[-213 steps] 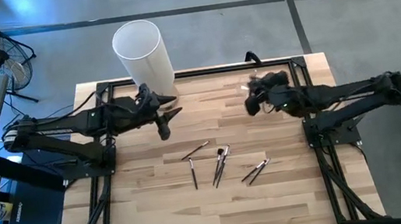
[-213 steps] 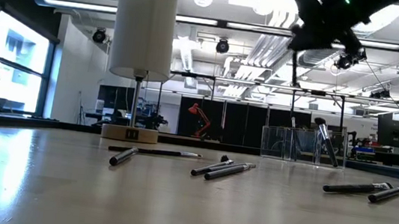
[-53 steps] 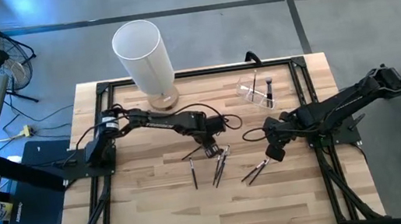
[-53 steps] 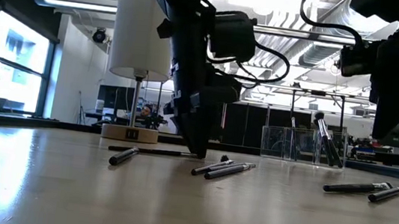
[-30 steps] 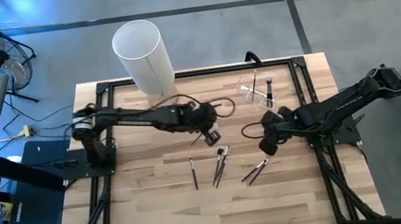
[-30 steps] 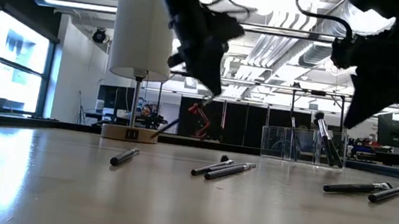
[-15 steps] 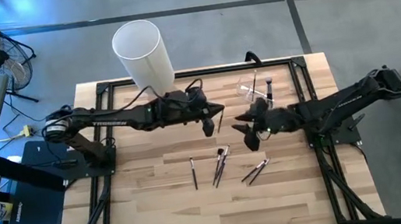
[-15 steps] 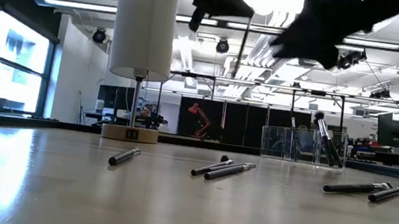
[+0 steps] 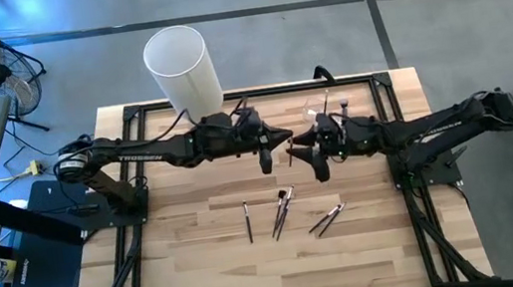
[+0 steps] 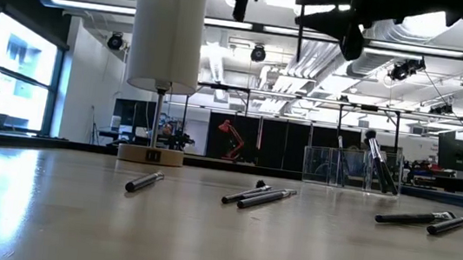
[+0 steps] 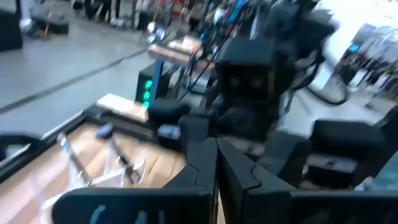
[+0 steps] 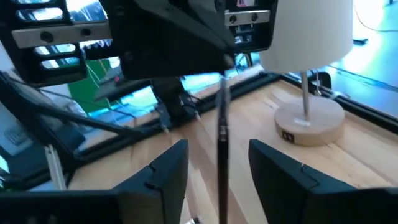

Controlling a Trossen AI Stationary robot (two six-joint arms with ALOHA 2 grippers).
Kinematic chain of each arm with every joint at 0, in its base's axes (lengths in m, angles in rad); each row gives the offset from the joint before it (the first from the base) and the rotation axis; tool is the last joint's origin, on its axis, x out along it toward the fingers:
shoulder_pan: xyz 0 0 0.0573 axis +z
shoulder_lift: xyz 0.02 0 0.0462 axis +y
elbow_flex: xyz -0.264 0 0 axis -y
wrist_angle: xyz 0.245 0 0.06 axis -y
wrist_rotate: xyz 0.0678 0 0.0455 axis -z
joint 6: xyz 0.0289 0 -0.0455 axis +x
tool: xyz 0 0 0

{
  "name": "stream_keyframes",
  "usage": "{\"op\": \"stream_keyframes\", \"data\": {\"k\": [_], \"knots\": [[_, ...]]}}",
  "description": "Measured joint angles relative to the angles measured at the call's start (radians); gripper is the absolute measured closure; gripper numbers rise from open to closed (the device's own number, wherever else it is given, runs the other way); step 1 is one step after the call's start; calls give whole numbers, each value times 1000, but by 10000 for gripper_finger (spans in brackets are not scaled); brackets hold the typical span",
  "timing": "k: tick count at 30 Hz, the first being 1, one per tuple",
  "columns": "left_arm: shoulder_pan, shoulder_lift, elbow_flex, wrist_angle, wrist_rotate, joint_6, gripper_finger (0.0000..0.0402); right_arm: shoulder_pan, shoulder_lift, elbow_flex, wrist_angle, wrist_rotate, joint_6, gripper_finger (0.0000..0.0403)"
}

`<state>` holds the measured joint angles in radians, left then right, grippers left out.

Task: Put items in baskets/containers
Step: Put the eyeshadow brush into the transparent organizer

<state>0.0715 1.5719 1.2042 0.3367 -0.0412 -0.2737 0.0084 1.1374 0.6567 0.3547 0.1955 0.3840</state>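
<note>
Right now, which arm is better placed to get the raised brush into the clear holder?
Right, probably: the right gripper, fingers open, straddles the brush held by the left gripper, and the clear holder is nearer it.

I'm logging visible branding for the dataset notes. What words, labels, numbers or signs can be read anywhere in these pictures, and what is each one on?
"TROSSEN": white lettering along the left arm, small, just readable in the high view.
Dark tag on the tan base of the white cylinder: too small to read.
Dark mark on the same base in the right wrist view: blurred, unreadable.
Nothing else readable.
</note>
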Motion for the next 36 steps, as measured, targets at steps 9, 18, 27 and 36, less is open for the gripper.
{"op": "stream_keyframes", "data": {"k": [9,18,27,36], "knots": [[0,0,0,54,2,0,401,-26,0,0,20,-12,-23,331],[0,0,1,77,8,3,401,-31,0,0,25,-12,-52,390],[0,0,1,43,6,8,349,-72,-22,0,-109,55,-53,390],[0,0,1,0,38,7,276,-263,-135,-1,-331,205,-126,390]]}}
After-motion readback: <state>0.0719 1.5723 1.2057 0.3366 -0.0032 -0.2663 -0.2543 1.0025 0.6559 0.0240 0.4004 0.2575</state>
